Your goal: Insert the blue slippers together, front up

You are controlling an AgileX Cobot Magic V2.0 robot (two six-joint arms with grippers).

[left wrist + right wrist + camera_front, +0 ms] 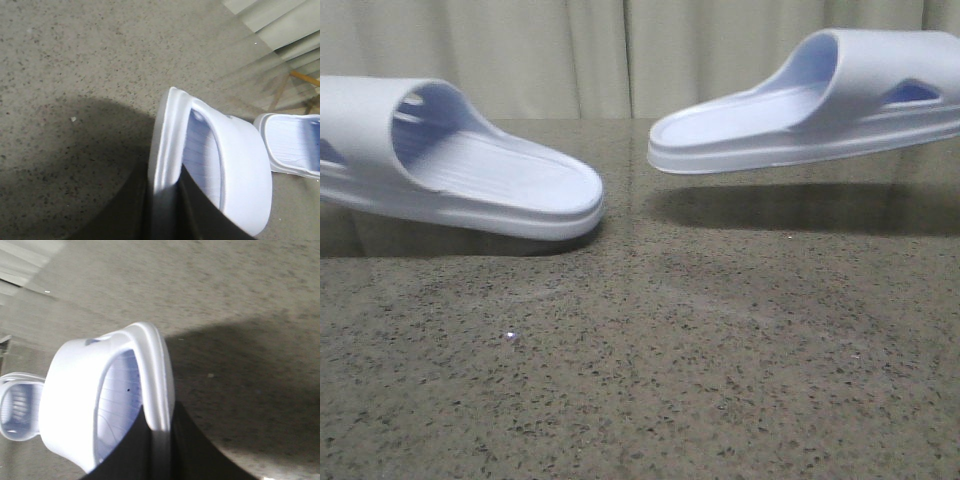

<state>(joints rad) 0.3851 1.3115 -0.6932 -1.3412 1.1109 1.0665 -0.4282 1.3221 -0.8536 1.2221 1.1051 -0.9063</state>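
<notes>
- The left gripper (162, 210) shows only in the left wrist view, as two dark fingers (197, 210) closed narrowly on the toe end of the left slipper (235, 170), one finger under the sole and one on the footbed beneath the strap.
- The right gripper (160, 450) shows only in the right wrist view and is clamped the same way: its dark fingers (127, 452) pinch the sole edge of the right slipper (75, 405) at the strap end.
- In the front view neither gripper is visible; both slippers run out of the picture at its sides.
- There the left slipper (470, 165) sits low, its heel end close to the table (650, 380) or touching it; which of the two cannot be told.
- The right slipper (800, 110) hangs above the table, clear of it, with a dark shadow (800, 210) lying on the table below.
- The heel ends of the two slippers point toward each other and stay apart, with a gap of table between them; the right one is higher than the left.
- A pale curtain (620, 55) stands behind the table's far edge.
- A tiny shiny speck (511, 338) lies on the table, nearer the camera than the left slipper.
</notes>
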